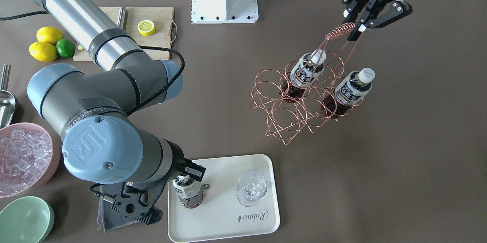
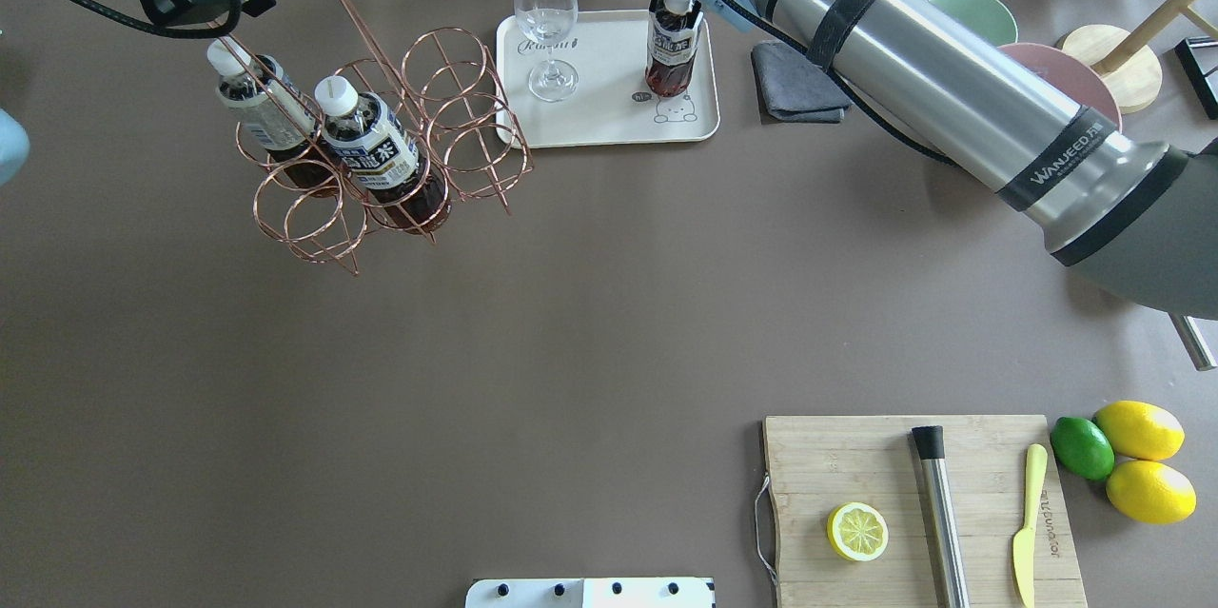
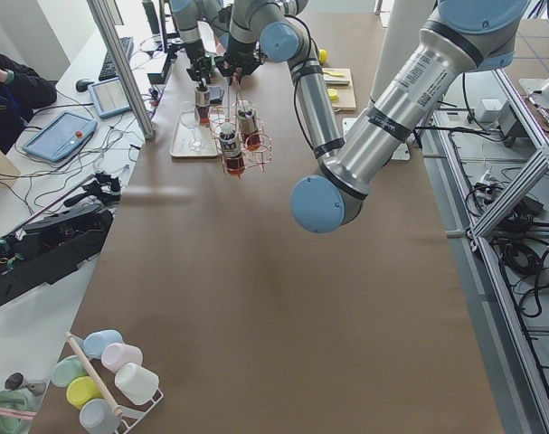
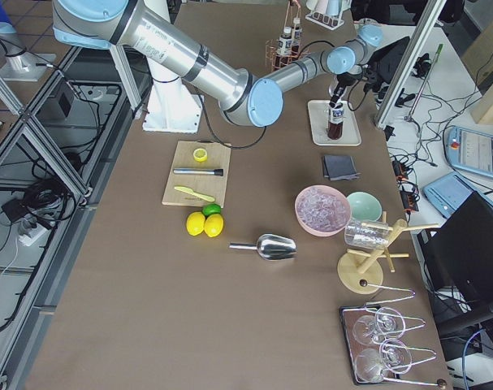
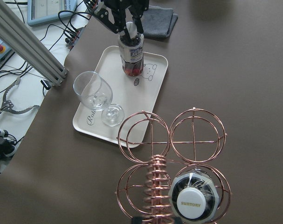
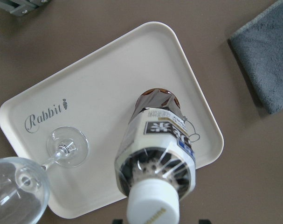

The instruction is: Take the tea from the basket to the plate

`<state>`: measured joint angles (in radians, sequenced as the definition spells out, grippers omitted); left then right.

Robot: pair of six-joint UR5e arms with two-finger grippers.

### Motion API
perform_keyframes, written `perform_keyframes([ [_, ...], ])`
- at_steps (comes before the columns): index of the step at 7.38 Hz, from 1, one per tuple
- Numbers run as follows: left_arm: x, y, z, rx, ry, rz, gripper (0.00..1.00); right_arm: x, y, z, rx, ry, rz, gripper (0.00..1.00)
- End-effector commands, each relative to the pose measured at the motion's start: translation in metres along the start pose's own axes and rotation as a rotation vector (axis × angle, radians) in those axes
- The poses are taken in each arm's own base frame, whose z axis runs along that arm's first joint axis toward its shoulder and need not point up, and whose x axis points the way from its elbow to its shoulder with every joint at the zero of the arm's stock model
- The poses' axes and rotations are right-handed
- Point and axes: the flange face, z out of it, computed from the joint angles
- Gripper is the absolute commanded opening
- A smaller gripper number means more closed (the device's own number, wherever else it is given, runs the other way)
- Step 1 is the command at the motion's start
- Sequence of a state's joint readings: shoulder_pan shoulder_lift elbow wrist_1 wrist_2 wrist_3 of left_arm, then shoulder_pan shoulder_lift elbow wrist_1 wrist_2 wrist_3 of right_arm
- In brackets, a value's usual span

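One tea bottle stands upright on the cream plate, near its bear drawing. My right gripper is over the bottle's white cap, jaws open on either side of it; the wrist view looks down on the bottle and the plate. My left gripper is shut on the coiled handle of the copper wire basket, which hangs tilted. Two more tea bottles sit in the basket's rings.
A clear glass stands on the plate beside the bottle. A grey cloth lies next to the plate. A pink ice bowl and a green bowl are beyond it. A cutting board with lemon is near the robot.
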<state>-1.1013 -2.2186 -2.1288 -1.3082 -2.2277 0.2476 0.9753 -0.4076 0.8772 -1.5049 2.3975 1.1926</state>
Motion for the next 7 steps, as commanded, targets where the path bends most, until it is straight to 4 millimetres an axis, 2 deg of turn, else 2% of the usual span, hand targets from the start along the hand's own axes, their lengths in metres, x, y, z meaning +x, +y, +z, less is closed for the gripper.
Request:
perform_keyframes([
  [1,-0.066,0.027,0.012,-0.092,-0.022,0.088,0.0,-0.01,0.007,-0.009,0.005,-0.013,-0.02,1.0],
  [2,-0.096,0.038,0.015,-0.122,-0.032,0.114,0.0,-0.015,0.016,-0.014,0.001,-0.022,-0.029,1.0],
  [3,-0.115,0.047,0.012,-0.141,-0.042,0.153,0.0,-0.02,0.027,-0.015,-0.003,-0.025,-0.036,1.0],
  [5,-0.155,0.073,-0.006,-0.176,-0.072,0.228,0.0,-0.026,0.075,-0.026,-0.021,-0.007,-0.052,1.0],
  [6,-0.173,0.085,-0.008,-0.199,-0.073,0.28,0.0,-0.009,0.085,-0.032,-0.021,-0.006,-0.053,1.0],
  [7,-0.194,0.099,-0.006,-0.228,-0.064,0.322,0.0,0.031,0.091,-0.03,-0.008,-0.016,-0.068,1.0],
])
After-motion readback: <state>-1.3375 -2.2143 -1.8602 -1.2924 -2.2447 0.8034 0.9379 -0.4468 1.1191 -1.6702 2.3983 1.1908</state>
